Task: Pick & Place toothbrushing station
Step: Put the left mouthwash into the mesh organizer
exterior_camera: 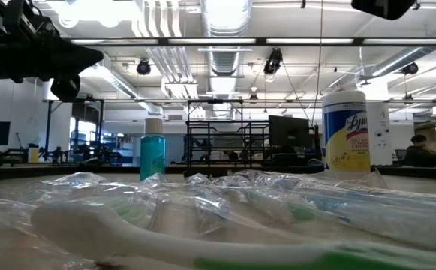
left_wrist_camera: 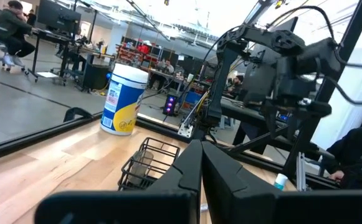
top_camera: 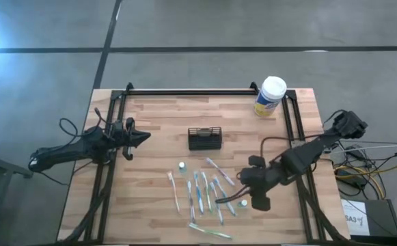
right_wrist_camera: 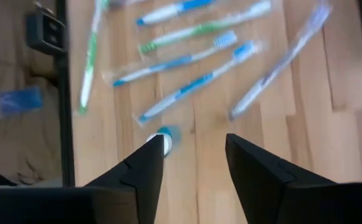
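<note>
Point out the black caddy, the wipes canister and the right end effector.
caddy (top_camera: 205,139): high view, middle of its open top.
canister (top_camera: 272,95): high view, on its white lid.
right end effector (right_wrist_camera: 194,163): right wrist view, midway between the open fingertips.

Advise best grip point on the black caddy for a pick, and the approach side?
Probably one long wall's top rim, from straight above. The caddy stands upright and open-topped, with thin slatted walls a finger can straddle. The shut left gripper is level with it, nearer than the open right gripper.

Black caddy (top_camera: 205,138) mid-table, wrapped toothbrushes (top_camera: 205,191) scattered near, right gripper (top_camera: 229,199) among them.
</note>
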You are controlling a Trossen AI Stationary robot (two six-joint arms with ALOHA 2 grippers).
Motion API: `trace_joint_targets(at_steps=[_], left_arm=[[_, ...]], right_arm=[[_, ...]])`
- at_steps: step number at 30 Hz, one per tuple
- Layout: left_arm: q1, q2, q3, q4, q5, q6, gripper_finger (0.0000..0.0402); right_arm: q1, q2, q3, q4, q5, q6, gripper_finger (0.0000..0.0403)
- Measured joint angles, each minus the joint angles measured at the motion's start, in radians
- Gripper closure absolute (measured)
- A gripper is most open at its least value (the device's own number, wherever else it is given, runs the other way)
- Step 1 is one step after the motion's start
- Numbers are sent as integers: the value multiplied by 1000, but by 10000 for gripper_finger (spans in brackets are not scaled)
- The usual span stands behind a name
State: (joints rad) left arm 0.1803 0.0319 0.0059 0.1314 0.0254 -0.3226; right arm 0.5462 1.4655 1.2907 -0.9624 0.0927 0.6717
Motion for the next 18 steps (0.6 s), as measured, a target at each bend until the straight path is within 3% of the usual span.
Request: trace_joint_targets(at_steps=[12, 18], left_arm=[[0, 0, 0, -29, 0, 10, 390], [0, 0, 0, -40, 0, 15, 390]], right_arm=[[56, 278, 226, -161, -26, 106, 220], [79, 353, 254, -165, -26, 146, 220]])
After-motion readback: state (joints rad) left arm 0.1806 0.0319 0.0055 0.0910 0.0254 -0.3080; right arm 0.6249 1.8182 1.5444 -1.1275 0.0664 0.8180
